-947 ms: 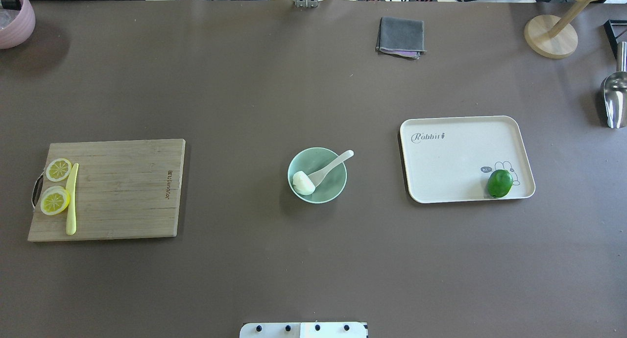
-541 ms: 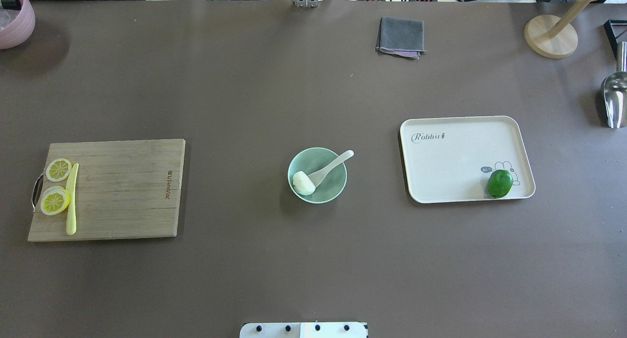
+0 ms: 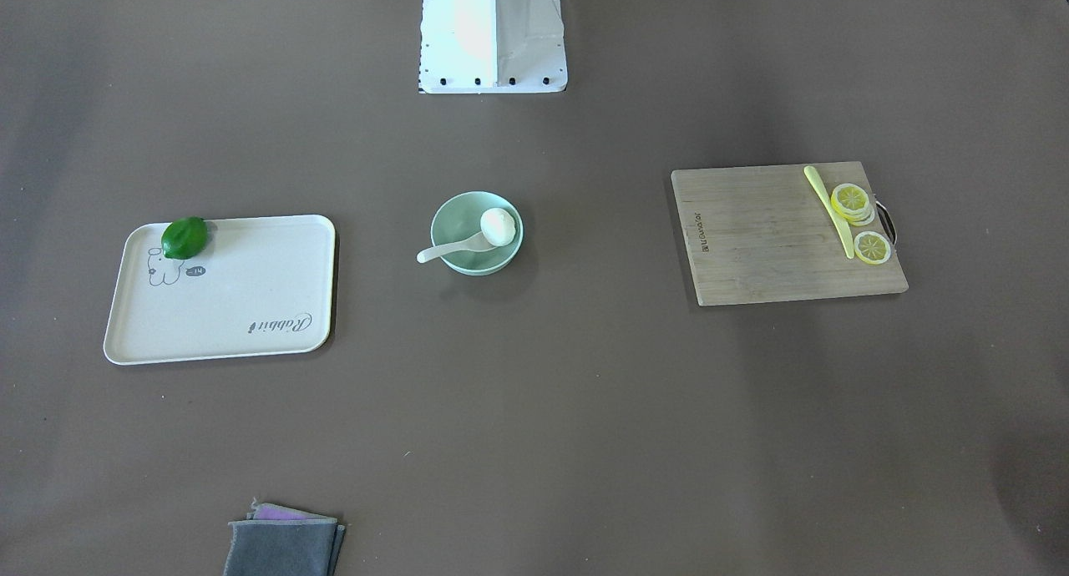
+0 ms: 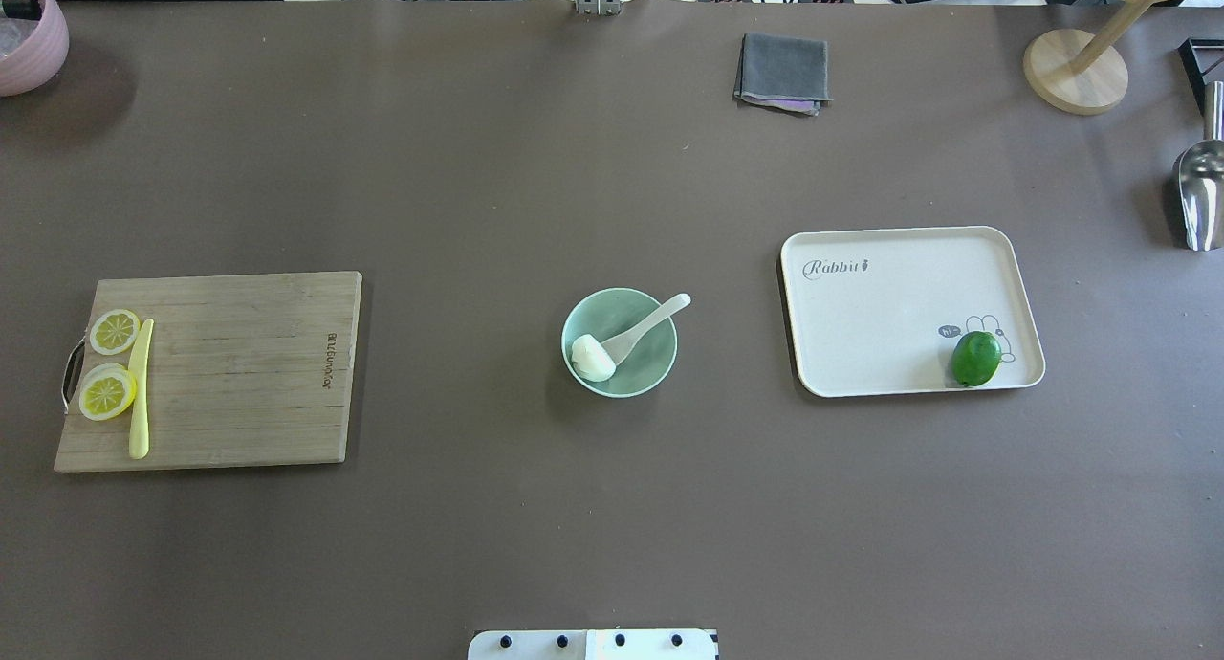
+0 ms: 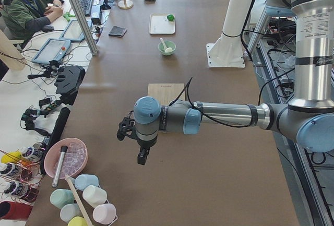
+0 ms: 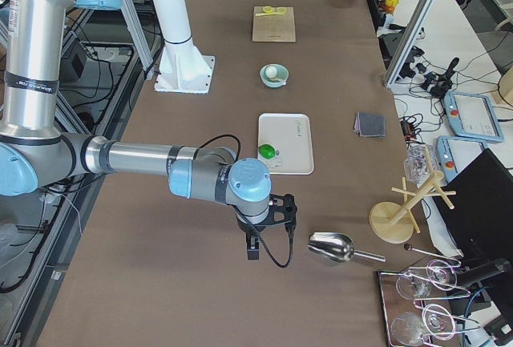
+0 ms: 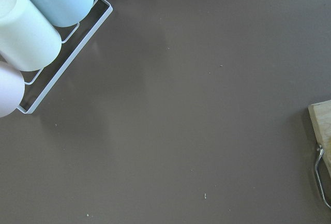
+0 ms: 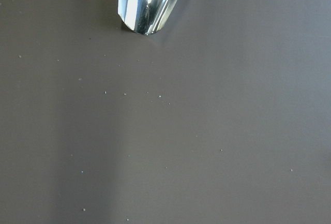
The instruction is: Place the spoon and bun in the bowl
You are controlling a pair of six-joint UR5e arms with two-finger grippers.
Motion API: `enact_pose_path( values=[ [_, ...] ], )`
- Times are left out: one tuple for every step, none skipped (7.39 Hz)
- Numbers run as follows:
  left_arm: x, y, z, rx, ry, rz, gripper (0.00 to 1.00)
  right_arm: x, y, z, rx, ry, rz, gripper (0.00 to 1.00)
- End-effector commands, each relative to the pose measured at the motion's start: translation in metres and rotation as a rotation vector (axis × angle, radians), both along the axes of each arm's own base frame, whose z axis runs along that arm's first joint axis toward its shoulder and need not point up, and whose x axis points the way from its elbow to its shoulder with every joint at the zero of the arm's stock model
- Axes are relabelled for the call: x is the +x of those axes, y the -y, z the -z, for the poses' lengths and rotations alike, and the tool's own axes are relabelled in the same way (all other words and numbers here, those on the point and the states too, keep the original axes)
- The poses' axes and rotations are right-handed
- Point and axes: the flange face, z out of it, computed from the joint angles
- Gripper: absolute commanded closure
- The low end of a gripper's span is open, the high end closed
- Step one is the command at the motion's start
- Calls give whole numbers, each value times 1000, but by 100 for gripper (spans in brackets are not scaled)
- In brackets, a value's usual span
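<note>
The pale mint-green bowl (image 4: 643,369) stands at the table's middle; it also shows in the front view (image 3: 462,209). The white bun (image 4: 592,358) lies inside it, on the side toward my left arm. The white spoon (image 4: 651,321) rests with its scoop in the bowl and its handle out over the rim toward the tray. My left gripper (image 5: 141,155) hangs over the table's left end, far from the bowl; my right gripper (image 6: 252,247) hangs over the right end. Both show only in side views, so I cannot tell whether they are open or shut.
A wooden cutting board (image 4: 239,373) with lemon slices (image 4: 107,392) and a yellow knife (image 4: 141,392) lies left. A cream tray (image 4: 889,306) with a lime (image 4: 975,358) lies right. A grey cloth (image 4: 782,72), a metal scoop (image 4: 1200,187) and a cup rack (image 7: 31,27) are at the edges.
</note>
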Motion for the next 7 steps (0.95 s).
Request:
enact_pose_path(
  values=[
    [0, -3, -1, -1, -3, -2, 1, -1, -1, 0, -7, 8, -6, 0],
    [2, -7, -3, -4, -4, -3, 1, -3, 0, 2, -9, 33, -12, 0],
    [2, -7, -2, -4, -10, -4, 1, -5, 0, 4, -8, 61, -18, 0],
    [2, -7, -1, 0, -12, -5, 1, -5, 0, 5, -9, 64, -20, 0],
    [3, -7, -1, 2, -11, -8, 1, -5, 0, 5, -9, 64, -20, 0],
    [3, -7, 0, 3, -11, -8, 1, -5, 0, 5, -10, 64, -21, 0],
    [3, -7, 0, 3, -11, -8, 1, -5, 3, 8, -30, 65, -49, 0]
  ],
)
